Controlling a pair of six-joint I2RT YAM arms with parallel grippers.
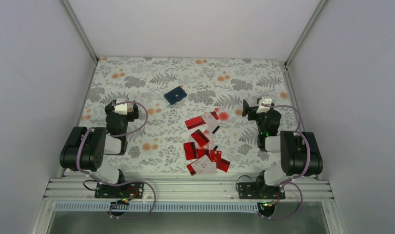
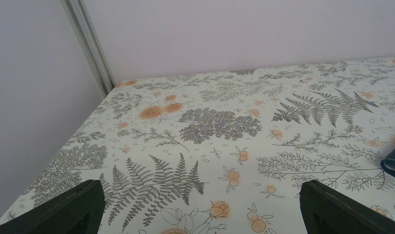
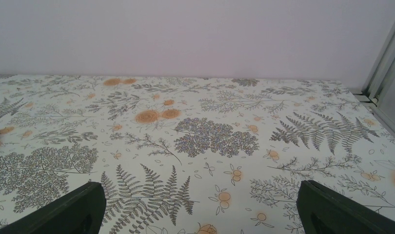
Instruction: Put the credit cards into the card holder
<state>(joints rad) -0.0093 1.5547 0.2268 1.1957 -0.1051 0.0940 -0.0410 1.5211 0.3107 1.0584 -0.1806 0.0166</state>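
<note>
The credit cards (image 1: 205,144) are lying in a loose, overlapping scatter on the table (image 1: 137,78), nearer to my bases than the card holder (image 1: 175,95) and a little to its right. Most are showing red, some are showing a black stripe, and a few are showing white faces with red marks. None of them is touching the card holder. The card holder is lying flat and folded shut, turned at an angle to the table's edges, well apart from the cards. In my left wrist view its dark corner is peeking in at the right edge.

I am holding my left pincer (image 2: 200,190) to the left of the card holder and a little nearer to my bases. Its fingers (image 2: 69,209) are spread wide with nothing between them but the fern-and-flower print. I am holding my right pincer (image 3: 200,190) to the right of the card holder, likewise a little nearer to my bases. It too is spread wide and is gripping nothing. Both are pointing towards the pale back wall (image 1: 195,24), which is standing beyond the card holder.
</note>
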